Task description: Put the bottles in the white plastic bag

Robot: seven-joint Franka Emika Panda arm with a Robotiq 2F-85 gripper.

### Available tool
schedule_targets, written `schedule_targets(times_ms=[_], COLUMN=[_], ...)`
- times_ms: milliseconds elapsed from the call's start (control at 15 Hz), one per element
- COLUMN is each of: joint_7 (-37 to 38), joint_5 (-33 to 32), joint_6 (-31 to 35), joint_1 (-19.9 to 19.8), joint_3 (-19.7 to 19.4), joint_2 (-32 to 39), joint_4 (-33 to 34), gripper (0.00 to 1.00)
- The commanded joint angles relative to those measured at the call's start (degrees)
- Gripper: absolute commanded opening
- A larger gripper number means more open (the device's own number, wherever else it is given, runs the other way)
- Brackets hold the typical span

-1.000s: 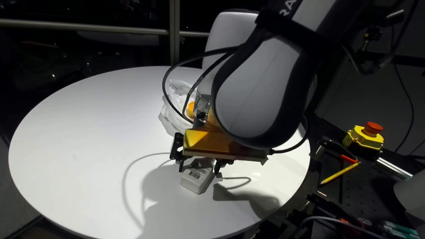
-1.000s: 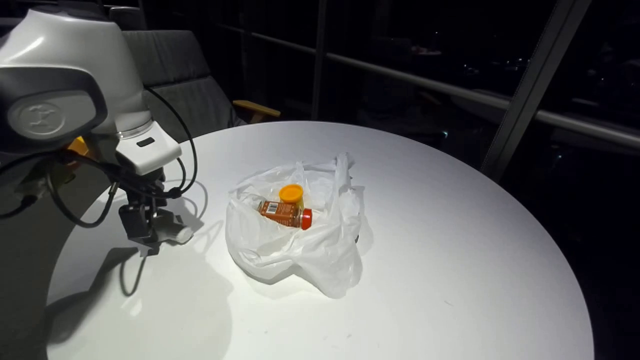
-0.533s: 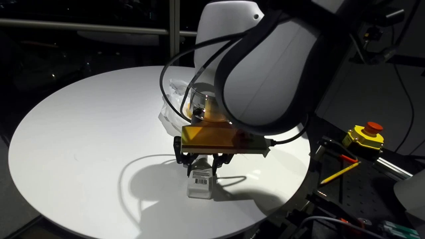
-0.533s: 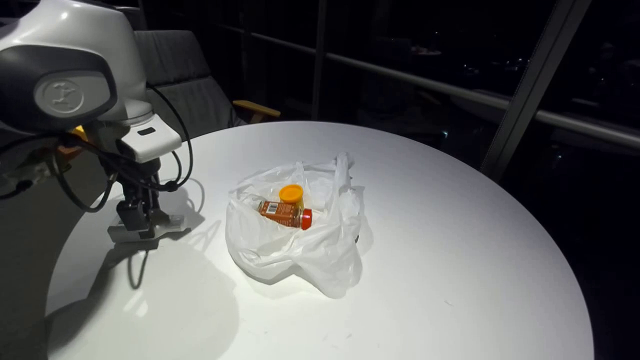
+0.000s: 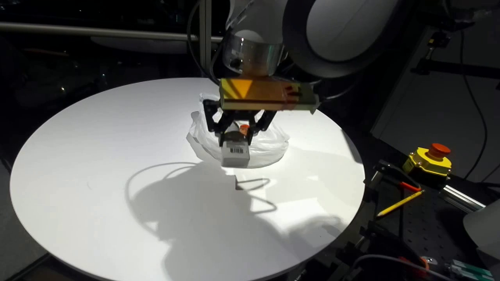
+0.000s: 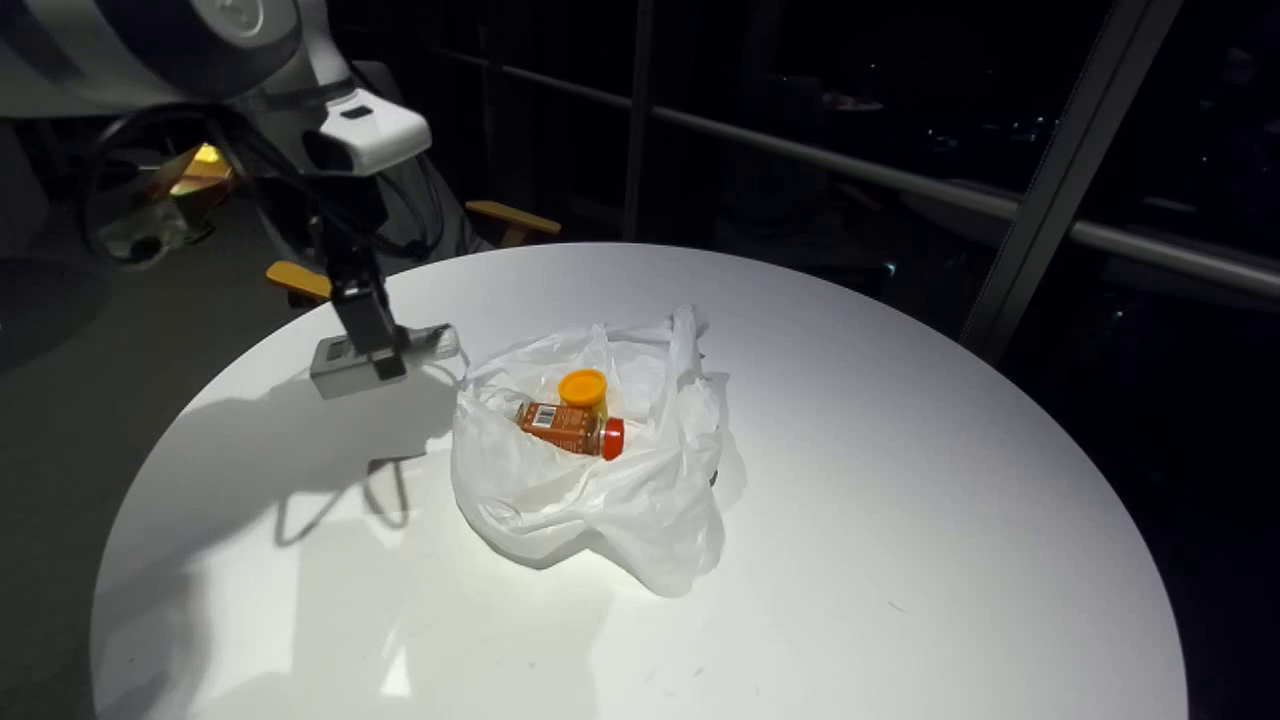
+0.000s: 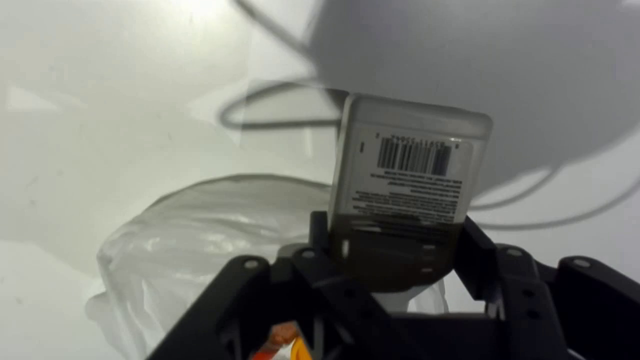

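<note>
My gripper [image 5: 236,139] is shut on a white bottle [image 5: 235,157] with a barcode label. The bottle hangs above the table, lying nearly level, its base away from the bag and its neck end toward it in an exterior view [image 6: 352,370]. In the wrist view the fingers [image 7: 320,232] press both sides of the bottle [image 7: 410,165]. The white plastic bag [image 6: 640,520] stands open beside the gripper. Inside it are a red-capped bottle [image 6: 562,427] with a brown label and a yellow-orange-lidded bottle [image 6: 583,386]. The bag [image 7: 200,235] is partly hidden by the gripper in the wrist view.
The round white table [image 5: 97,187] carries the bag. A dark bench with a yellow emergency stop box [image 5: 427,164] and a yellow pencil [image 5: 400,203] stands beside the table. A chair with wooden arms [image 6: 512,215] is behind the table, near the arm.
The gripper closed on the white bottle, which turned straight between the fingers. It then lifted the bottle off the table and moved it toward the bag. The bag and its contents stayed still.
</note>
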Motion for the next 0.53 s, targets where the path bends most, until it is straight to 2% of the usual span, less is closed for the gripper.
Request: schedule_targets(times_ms=[0, 200, 467], joint_7=[8.11, 12.44, 15.94], joint_5=[-15.92, -23.83, -30.08], joint_6=[-5.99, -8.0, -9.52], joint_1=[-1.38, -5.78, -9.35], joint_3=[-2.43, 0.56, 3.14], joint_2=[-2.25, 0.54, 6.24], joint_4=[4.83, 10.29, 17.23], gripper=[0.36, 0.36, 0.36])
